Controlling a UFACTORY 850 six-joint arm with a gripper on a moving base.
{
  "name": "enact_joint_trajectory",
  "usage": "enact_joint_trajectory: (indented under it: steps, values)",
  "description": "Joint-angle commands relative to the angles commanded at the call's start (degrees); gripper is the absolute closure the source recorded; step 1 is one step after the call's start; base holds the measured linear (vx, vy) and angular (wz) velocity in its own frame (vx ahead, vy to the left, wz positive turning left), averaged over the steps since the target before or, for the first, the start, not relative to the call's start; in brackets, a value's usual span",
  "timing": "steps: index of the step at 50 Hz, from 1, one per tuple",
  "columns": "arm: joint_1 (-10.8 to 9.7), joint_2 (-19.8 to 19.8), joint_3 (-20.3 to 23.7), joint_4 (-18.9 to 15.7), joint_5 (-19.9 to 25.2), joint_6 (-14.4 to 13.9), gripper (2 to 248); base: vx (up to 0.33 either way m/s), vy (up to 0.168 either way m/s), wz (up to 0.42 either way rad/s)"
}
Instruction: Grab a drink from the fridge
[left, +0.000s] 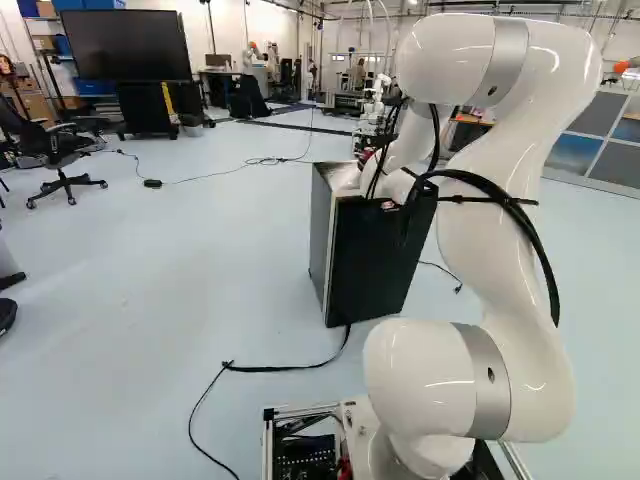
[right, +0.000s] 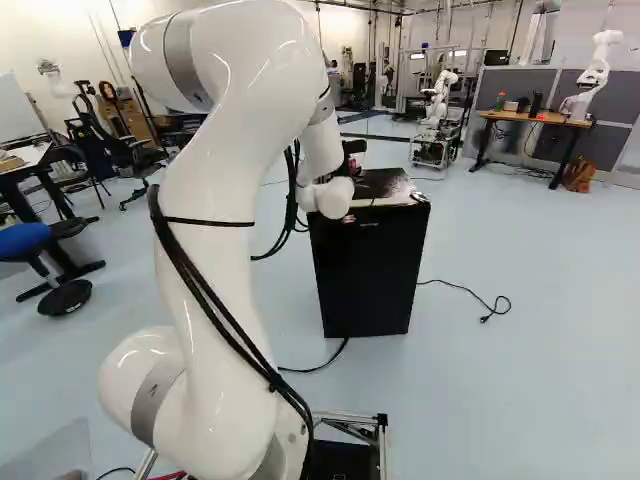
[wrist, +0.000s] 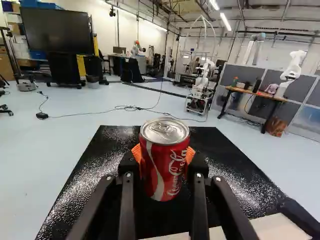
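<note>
The gripper (right: 352, 150) is clamped on the red can (wrist: 165, 165), with an orange pad (wrist: 136, 152) at either side. The can is upright above the black top of the fridge (right: 368, 270); contact between them cannot be determined. Side edges of the top lie apart from the can. Open floor (left: 200, 270) extends left of the fridge in the left base view, crossed by a black cable (left: 285, 369).

the can (wrist: 162, 175) is being coloured red and silver, crossed by white script and a curve. the fridge (right: 368, 275) is being clad in black, its top being flecked pale grey.
</note>
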Motion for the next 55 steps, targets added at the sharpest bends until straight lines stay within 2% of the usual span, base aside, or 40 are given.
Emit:
enact_joint_trajectory:
  steps: [31,55]
  values:
    - [0.1,1.9,0.3,0.1,-0.1,0.0,152,0.0,0.0,0.0]
    - [1.2,5.0,4.0,1.1,-0.6,0.0,152,0.0,0.0,0.0]
